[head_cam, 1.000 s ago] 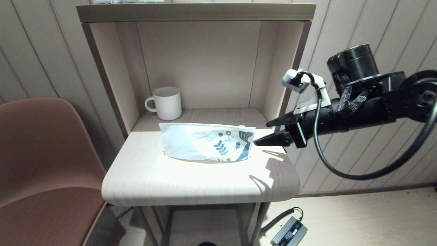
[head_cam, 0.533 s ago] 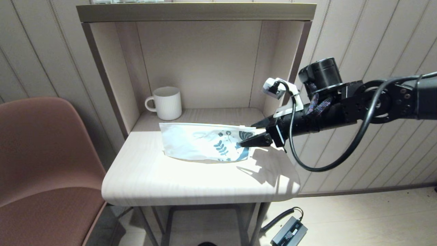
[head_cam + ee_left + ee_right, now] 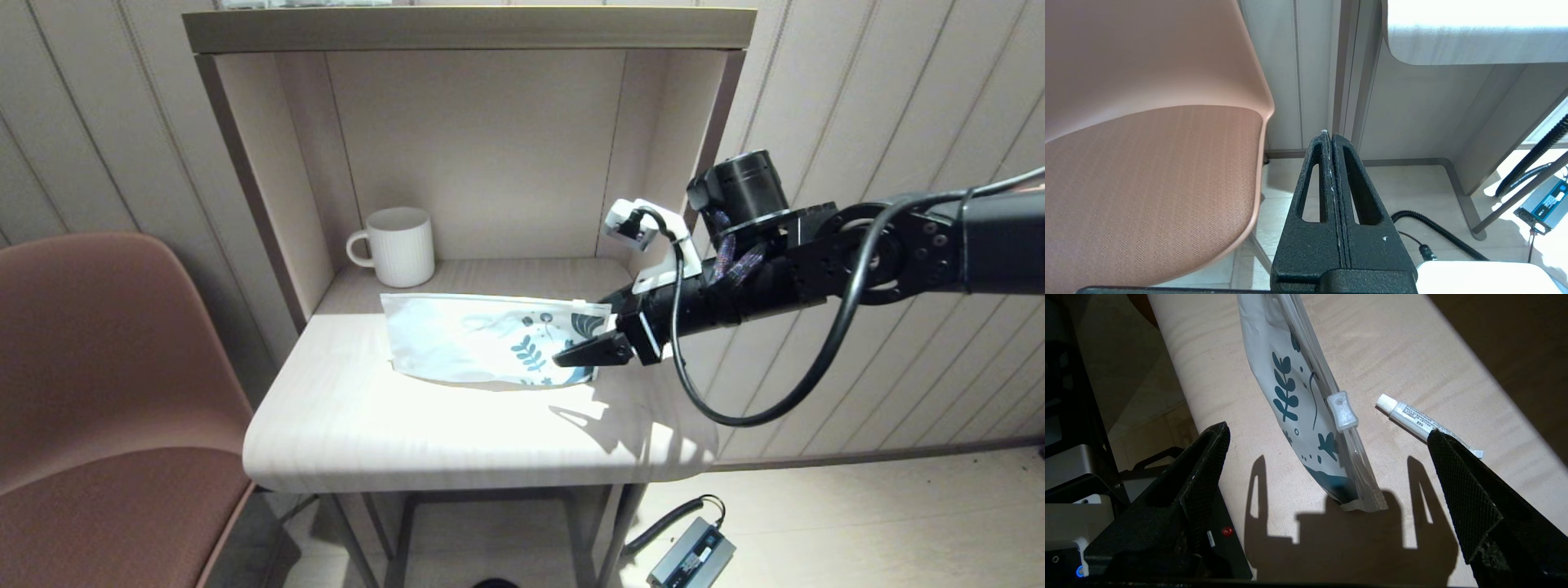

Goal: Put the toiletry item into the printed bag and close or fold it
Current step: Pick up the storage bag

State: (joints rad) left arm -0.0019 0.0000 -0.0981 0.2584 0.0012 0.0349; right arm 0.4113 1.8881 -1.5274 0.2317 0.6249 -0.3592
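The small white tube (image 3: 1425,424) carries fine print, too small to read.

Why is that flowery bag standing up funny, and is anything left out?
The printed bag stands on its edge instead of lying flat, and the small toiletry tube lies outside, beside it on the table. The right gripper is open around the bag's end.

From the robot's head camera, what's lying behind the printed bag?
Behind the printed bag, the right wrist view shows a small white tube on the table; the bag hides it from the head camera.
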